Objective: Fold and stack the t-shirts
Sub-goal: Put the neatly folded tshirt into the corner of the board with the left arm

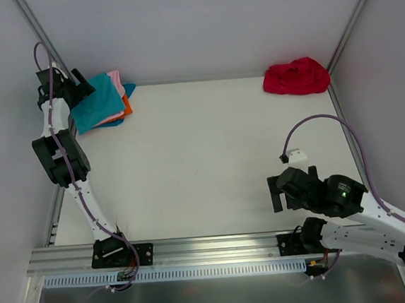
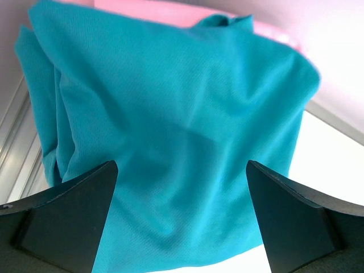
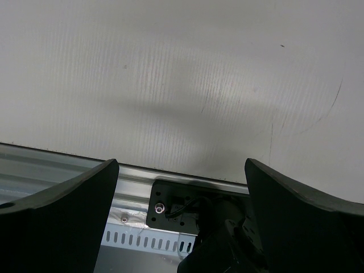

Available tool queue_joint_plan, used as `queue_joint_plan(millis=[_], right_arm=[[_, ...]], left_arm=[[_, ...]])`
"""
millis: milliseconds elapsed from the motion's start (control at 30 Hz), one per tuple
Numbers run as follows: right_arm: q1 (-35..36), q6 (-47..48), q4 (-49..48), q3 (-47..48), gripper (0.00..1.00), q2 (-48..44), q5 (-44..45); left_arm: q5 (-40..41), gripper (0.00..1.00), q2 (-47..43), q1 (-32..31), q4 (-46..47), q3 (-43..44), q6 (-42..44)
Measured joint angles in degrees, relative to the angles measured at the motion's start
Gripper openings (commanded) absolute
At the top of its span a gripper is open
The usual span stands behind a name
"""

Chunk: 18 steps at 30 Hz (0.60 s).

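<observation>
Red t-shirt (image 1: 297, 77) bunched, long axis L-R, teal t-shirt (image 1: 99, 100) far-L, both end effectors (image 2: 181, 168) (image 3: 181, 165) released

**Bright, even light; soft focus up close**

In the top view the surface (image 1: 203, 158) is lit brightly and evenly from above, and only faint shadows are cast. A soft grey shadow is thrown just ahead of the right end effector (image 3: 181, 165), which is itself rendered dark and unsharp. Ahead of the left end effector (image 2: 181, 165) the weave of the teal t-shirt (image 2: 170, 125) is only softly resolved, while the background beyond it is overexposed.
</observation>
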<state>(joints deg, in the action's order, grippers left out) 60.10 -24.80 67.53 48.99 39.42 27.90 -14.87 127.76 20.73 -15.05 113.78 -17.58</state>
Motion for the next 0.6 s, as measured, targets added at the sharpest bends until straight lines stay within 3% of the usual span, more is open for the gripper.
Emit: queue_joint_plan(millis=[600], right_arm=[[0.0,-0.02,0.07,0.0,0.99,0.81,0.28]], left_arm=[[0.42,0.99,1.73,0.0,3.63,2.36,-1.77]])
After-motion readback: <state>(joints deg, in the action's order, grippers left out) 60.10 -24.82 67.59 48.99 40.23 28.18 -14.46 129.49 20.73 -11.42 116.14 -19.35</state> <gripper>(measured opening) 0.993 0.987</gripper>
